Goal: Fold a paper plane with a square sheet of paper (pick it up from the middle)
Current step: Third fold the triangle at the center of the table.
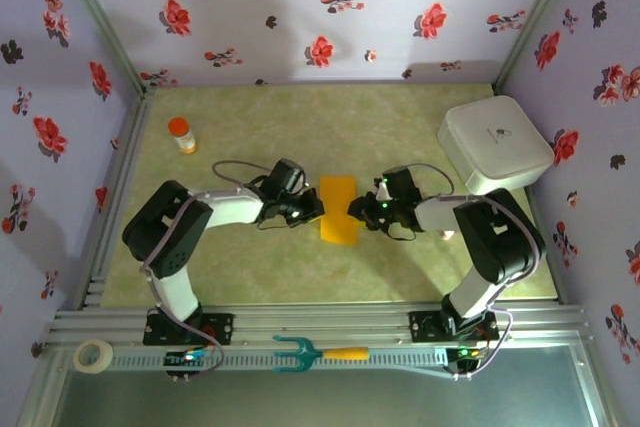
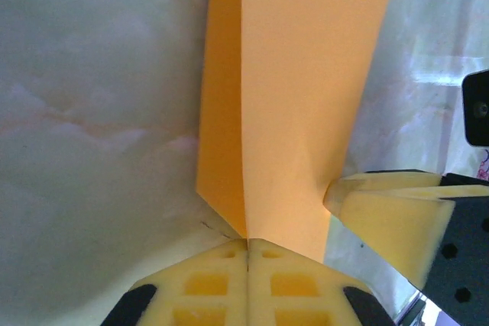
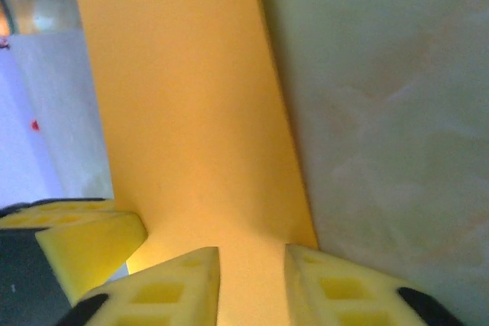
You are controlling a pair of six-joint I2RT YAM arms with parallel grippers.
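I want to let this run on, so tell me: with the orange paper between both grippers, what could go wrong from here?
1. The left gripper is shut on just the edge of the paper, while the right gripper has its jaws apart. A pull could drag or tear the sheet.
2. The right gripper's fingers sit close beside the left's, so they could bump.

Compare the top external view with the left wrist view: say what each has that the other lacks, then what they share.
Top external, not left wrist: orange-capped bottle, white box, teal fork, tape roll. Left wrist, not top external: the crease in the orange paper. Both: that paper, the left pincer shut on its edge, the right pincer opposite.
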